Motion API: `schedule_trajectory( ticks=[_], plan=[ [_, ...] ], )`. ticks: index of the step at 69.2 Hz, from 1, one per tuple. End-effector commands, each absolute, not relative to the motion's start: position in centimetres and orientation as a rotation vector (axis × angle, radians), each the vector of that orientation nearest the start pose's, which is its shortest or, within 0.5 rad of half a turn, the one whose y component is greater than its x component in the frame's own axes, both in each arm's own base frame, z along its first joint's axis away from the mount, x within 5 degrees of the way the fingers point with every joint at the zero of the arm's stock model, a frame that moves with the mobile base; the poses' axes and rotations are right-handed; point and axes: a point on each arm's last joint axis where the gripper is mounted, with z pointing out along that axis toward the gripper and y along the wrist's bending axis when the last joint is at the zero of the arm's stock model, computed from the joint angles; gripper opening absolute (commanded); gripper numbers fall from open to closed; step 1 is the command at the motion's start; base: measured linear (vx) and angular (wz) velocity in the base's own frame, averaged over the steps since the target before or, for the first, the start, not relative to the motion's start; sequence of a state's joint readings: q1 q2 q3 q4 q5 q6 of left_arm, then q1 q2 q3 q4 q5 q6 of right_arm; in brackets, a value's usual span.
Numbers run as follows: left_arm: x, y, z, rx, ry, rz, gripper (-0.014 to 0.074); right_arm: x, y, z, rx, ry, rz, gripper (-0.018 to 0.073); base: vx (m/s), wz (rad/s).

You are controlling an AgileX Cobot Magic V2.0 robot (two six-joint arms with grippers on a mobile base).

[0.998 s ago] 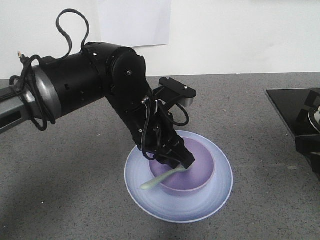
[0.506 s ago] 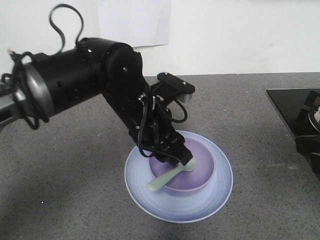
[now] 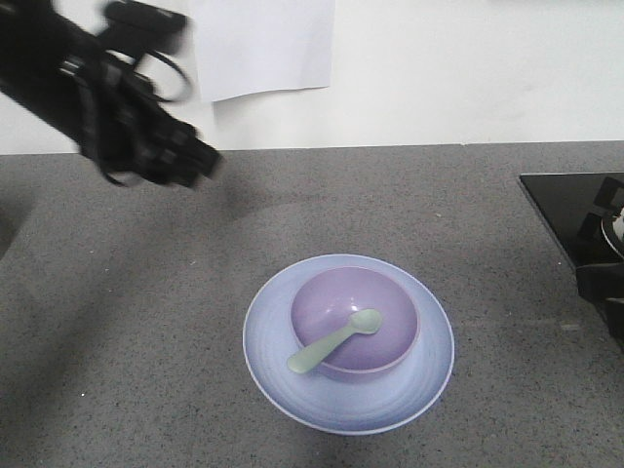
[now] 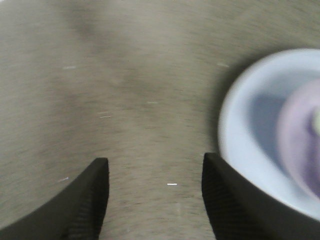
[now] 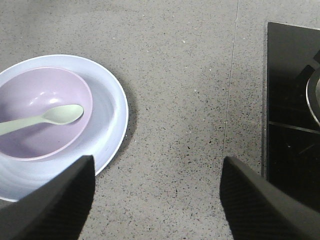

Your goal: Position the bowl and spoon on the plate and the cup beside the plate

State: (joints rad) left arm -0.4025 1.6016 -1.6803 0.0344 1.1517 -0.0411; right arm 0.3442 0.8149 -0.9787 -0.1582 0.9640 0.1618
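Pale blue-lilac, the plate (image 3: 348,343) lies nearest the front-facing camera on the speckled grey countertop (image 3: 439,224). On it sits the lavender bowl (image 3: 356,323), a little back of the plate's middle. The mint-green spoon (image 3: 334,341) lies in the bowl, its oval head inside and its flat handle slanting out over the bowl's near-left rim above the plate. Nothing grips it.

At the right edge lies a black glass hob (image 3: 575,219).

Farther back and to the upper left, the left gripper (image 3: 190,156) hangs in the air, blurred and well apart from the plate. Its wrist view shows the two dark fingers (image 4: 92,200) spread wide with only bare counter between them, and the plate at the right edge of that view.

From the right wrist view, the right gripper (image 5: 157,197) has its fingers even wider apart over bare counter, holding nothing, between the plate at the left and the hob at the right.

White wall (image 3: 468,68) rises behind the counter, with a sheet of paper (image 3: 263,47) stuck to it. No cup shows in any view.
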Motion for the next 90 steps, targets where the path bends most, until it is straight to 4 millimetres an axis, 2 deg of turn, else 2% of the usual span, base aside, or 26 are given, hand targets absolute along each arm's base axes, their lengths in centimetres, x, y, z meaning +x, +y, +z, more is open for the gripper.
schedule_trajectory(
  ticks=[1, 9, 21, 32, 44, 51, 64, 90],
  plan=[
    [31.0, -9.0, 42.8, 0.262, 2.390, -0.078, 0.0406, 13.7, 3.6, 39.2, -0.232, 2.176, 0.081, 0.0517, 0.00, 0.00],
    [31.5, -4.7, 43.3, 0.080, 2.384, 0.002, 0.0406, 13.7, 3.6, 39.2, -0.232, 2.176, 0.081, 0.0517, 0.00, 0.00],
    [31.9, 0.5, 43.4, -0.114, 2.376, 0.102, 0.0406, 13.7, 3.6, 39.2, -0.232, 2.177, 0.080, 0.0517, 0.00, 0.00],
    [31.7, 4.4, 43.4, -0.266, 2.352, 0.157, 0.0406, 13.7, 3.6, 39.2, -0.233, 2.176, 0.080, 0.0517, 0.00, 0.00],
    [31.4, 7.6, 43.4, -0.408, 2.319, 0.192, 0.0406, 13.7, 3.6, 39.2, -0.233, 2.176, 0.080, 0.0517, 0.00, 0.00],
    [31.6, 9.0, 42.9, -0.458, 2.320, 0.213, 0.0406, 13.7, 3.6, 39.2, -0.233, 2.176, 0.080, 0.0517, 0.00, 0.00],
    [33.0, 11.0, 40.7, -0.526, 2.380, 0.222, 0.0406, 13.7, 3.6, 39.2, -0.233, 2.176, 0.080, 0.0517, 0.00, 0.00],
    [36.5, 12.3, 35.7, -0.560, 2.491, 0.216, 0.0406, 13.7, 3.6, 39.2, -0.233, 2.176, 0.080, 0.0517, 0.00, 0.00]
  ],
)
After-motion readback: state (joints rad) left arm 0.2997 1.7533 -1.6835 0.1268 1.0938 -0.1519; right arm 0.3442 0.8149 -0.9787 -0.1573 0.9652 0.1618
